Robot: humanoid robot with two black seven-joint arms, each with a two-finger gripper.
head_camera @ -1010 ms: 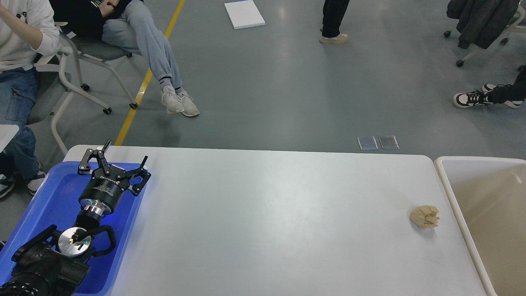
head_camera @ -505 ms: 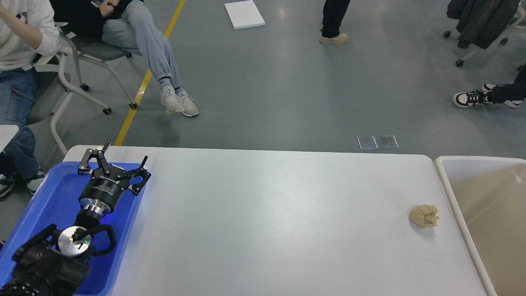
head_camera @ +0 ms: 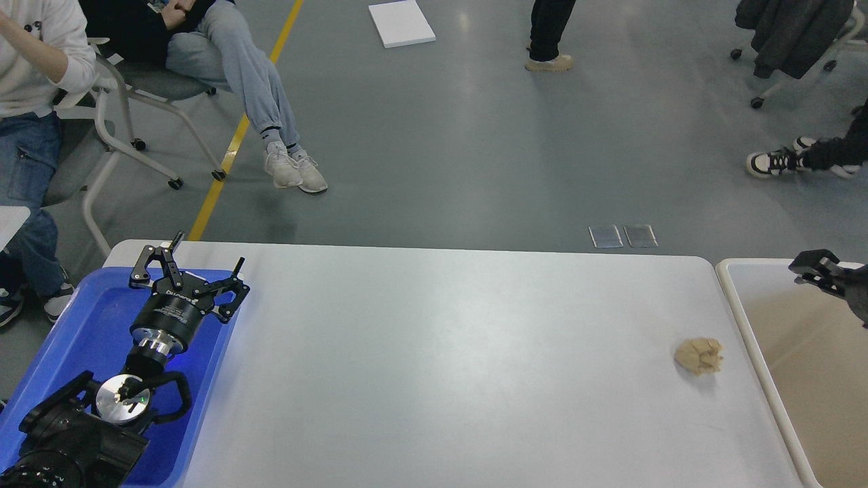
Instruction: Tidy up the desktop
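The white desktop (head_camera: 434,366) fills the lower middle of the head view. A crumpled beige paper ball (head_camera: 698,356) lies on it near the right edge. My left gripper (head_camera: 196,261) is open and empty, held above the far end of the blue tray (head_camera: 81,325) at the left. My right gripper (head_camera: 817,266) is only partly in view at the right edge, above the beige bin (head_camera: 800,332). Its fingers cannot be told apart.
The blue tray sits on the desktop's left end and the white-rimmed beige bin stands beside the right end. Beyond the desktop there are seated people, wheeled chairs and a grey floor with a yellow line.
My right gripper has come into view at the right edge above the bin. The left arm and the paper ball have not moved.
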